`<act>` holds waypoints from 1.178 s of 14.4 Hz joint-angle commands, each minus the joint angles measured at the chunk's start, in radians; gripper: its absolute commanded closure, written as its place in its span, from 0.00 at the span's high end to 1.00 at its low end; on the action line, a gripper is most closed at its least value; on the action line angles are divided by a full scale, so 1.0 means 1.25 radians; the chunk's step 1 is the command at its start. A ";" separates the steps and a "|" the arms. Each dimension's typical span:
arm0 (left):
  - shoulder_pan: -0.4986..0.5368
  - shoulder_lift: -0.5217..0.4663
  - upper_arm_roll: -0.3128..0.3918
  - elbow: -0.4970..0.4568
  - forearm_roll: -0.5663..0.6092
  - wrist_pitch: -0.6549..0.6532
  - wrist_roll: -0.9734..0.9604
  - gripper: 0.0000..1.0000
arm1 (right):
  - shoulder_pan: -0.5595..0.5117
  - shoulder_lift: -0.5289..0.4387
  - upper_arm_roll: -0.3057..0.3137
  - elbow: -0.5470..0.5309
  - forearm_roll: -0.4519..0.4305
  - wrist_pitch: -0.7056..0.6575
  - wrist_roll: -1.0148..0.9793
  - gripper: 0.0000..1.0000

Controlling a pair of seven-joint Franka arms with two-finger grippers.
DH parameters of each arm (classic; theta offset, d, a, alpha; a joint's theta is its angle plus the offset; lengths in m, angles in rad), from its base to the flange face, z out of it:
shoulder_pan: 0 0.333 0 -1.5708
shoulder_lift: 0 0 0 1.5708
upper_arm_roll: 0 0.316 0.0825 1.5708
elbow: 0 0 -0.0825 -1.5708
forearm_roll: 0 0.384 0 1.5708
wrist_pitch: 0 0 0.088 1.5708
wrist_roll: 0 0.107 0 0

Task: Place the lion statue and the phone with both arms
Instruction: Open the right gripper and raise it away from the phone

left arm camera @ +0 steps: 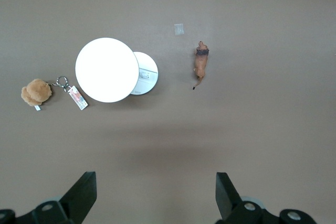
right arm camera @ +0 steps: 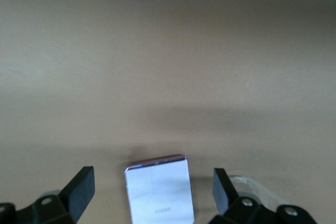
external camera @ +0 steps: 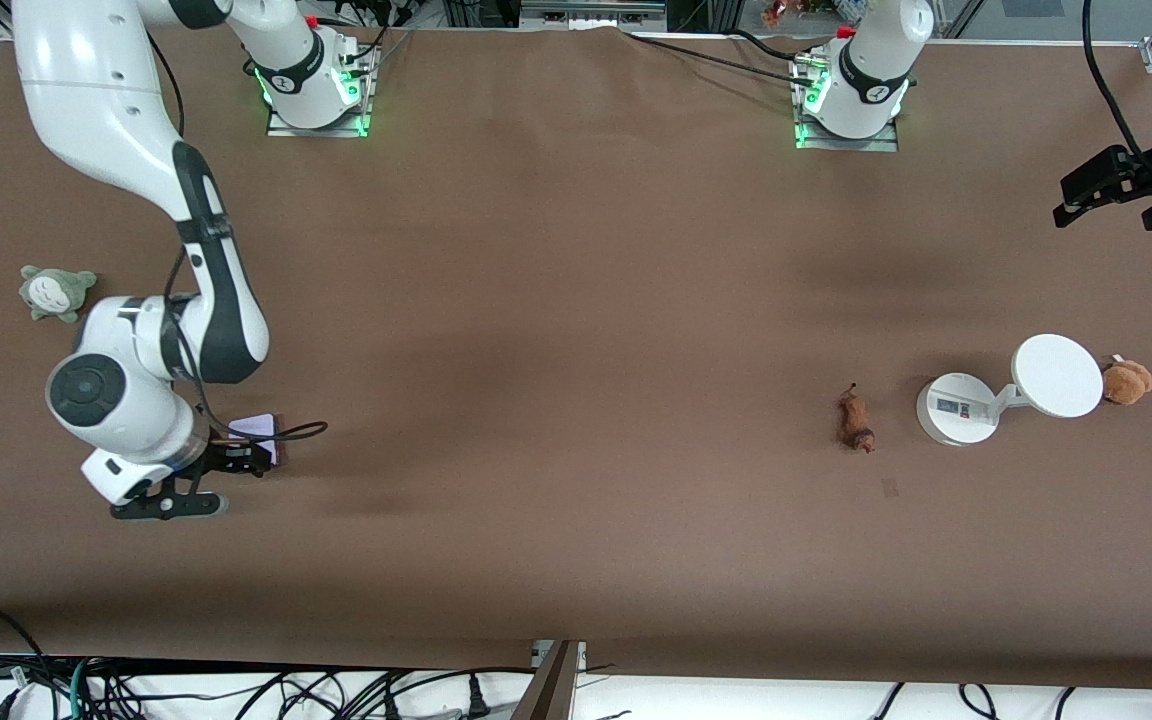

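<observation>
The phone (external camera: 258, 428) is a pale lavender slab lying flat on the brown table at the right arm's end. In the right wrist view the phone (right arm camera: 159, 192) sits between the two fingers with a gap on each side. My right gripper (external camera: 248, 457) (right arm camera: 152, 191) is above it, open, not touching. The lion statue (external camera: 854, 420) lies on the table toward the left arm's end, also seen in the left wrist view (left arm camera: 200, 64). My left gripper (external camera: 1116, 205) (left arm camera: 155, 195) is open and empty, high over the table's left arm end.
A white stand with a round disc (external camera: 1057, 375) (left arm camera: 106, 70) stands beside the lion statue, with a fluffy brown plush keychain (external camera: 1126, 381) (left arm camera: 36, 92) beside the disc. A grey-green plush (external camera: 56, 291) lies farther from the front camera than the phone.
</observation>
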 commanded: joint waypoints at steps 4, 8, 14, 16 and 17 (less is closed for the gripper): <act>0.003 0.066 -0.003 0.087 0.013 -0.010 0.018 1.00 | 0.007 -0.152 0.009 0.047 -0.004 -0.287 -0.014 1.00; 0.003 0.079 -0.002 0.089 0.015 -0.010 0.018 1.00 | 0.001 -0.283 0.053 0.025 -0.009 -0.446 -0.004 1.00; 0.005 0.095 0.003 0.089 0.015 -0.008 0.015 1.00 | -0.038 -0.482 0.091 -0.102 -0.009 -0.559 -0.007 1.00; 0.005 0.101 0.005 0.089 0.015 -0.008 0.014 1.00 | -0.059 -0.498 0.110 -0.105 -0.010 -0.621 -0.009 1.00; 0.006 0.101 0.005 0.089 0.015 -0.008 0.013 1.00 | -0.064 -0.507 0.112 -0.097 -0.010 -0.629 -0.009 1.00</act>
